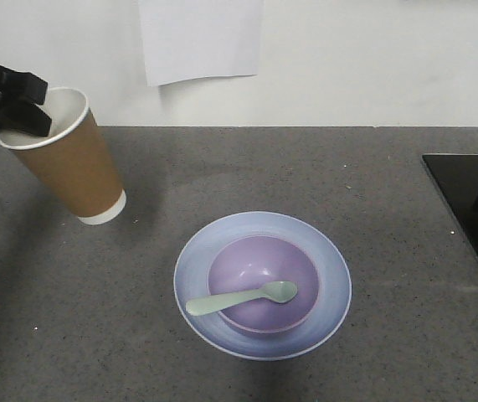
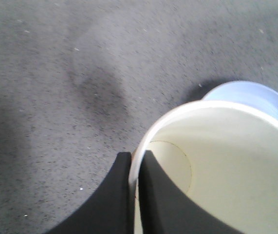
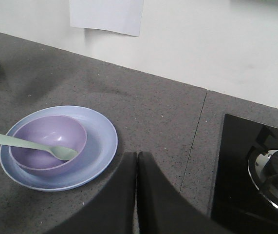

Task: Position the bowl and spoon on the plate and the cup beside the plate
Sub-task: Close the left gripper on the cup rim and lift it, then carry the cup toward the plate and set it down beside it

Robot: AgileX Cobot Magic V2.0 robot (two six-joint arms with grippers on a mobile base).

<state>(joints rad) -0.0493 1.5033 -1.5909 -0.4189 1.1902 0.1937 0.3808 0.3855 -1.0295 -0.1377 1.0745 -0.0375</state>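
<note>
Your bowl [image 1: 263, 281] and spoon [image 1: 240, 298] sit on the plate [image 1: 331, 285]; your left claw [image 1: 23, 107], pinching the tilted cup [image 1: 69, 163] rim near the table's far-left edge, must set it upright.

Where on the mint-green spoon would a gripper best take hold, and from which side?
Probably the handle end of the spoon, which sticks out past the bowl's rim over the plate on the front camera's left. Come from above there with the jaws across the narrow handle; the scoop lies down inside the bowl, where the walls crowd the fingers.
</note>
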